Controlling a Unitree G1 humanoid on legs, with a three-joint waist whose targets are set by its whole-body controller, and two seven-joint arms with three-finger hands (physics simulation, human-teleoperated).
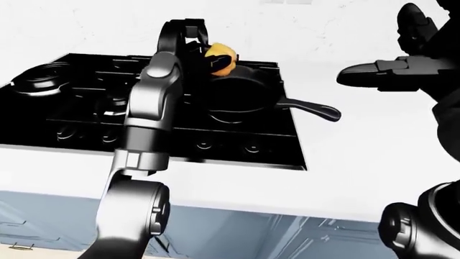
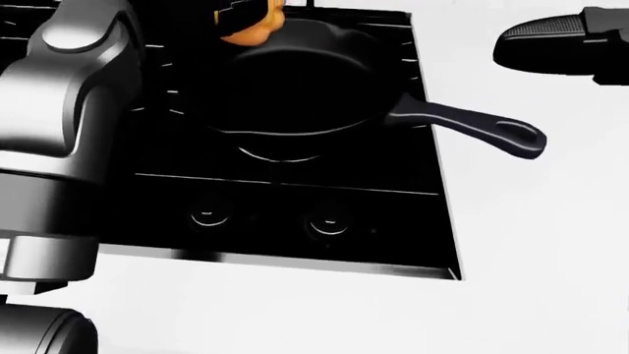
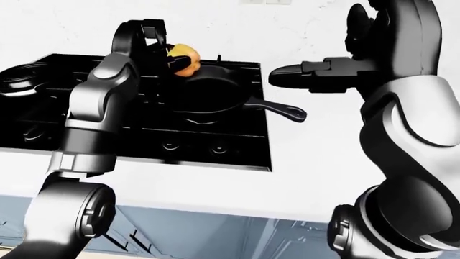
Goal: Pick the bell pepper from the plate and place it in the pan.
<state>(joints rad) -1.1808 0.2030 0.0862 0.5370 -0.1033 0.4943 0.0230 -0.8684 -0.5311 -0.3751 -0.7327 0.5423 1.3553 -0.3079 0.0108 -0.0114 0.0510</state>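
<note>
Your left arm (image 2: 68, 88) fills the left edge above the black stove (image 2: 295, 199), where the pan (image 2: 295, 88) sits with its handle over the white surface (image 2: 531, 243). An orange pepper (image 2: 251, 22) shows at the pan's top-left rim; your right hand (image 2: 560, 44) hangs top right.

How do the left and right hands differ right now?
The left hand grips the pepper in its fingers at the top-left rim of the pan; the right hand holds nothing. The left is over the stove; the right hangs over the white counter, fingers stretched flat and pointing view-left. Both are dark three-finger hands.
</note>
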